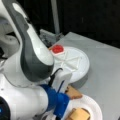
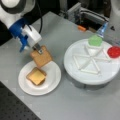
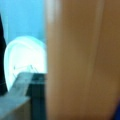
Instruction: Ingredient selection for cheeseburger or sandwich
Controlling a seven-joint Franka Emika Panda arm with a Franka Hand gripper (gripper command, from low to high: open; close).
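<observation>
While the hand (image 2: 38, 49) grips a toast square (image 2: 41, 56) just above the paper plate (image 2: 51, 81), cheese-topped toast (image 2: 36, 76) sits there already; lettuce (image 2: 95, 40) and tomato (image 2: 114, 51) wait on the far-right tray (image 2: 87, 72).

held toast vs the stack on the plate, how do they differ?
The held toast hangs tilted from the gripper, above the plate; the stack lies flat on the plate. The held toast is one plain tan square; the stack shows yellow cheese on top with tan toast under it. The held toast fills much of the wrist view; the stack does not show there. Both are squarish and similar in footprint.
</observation>
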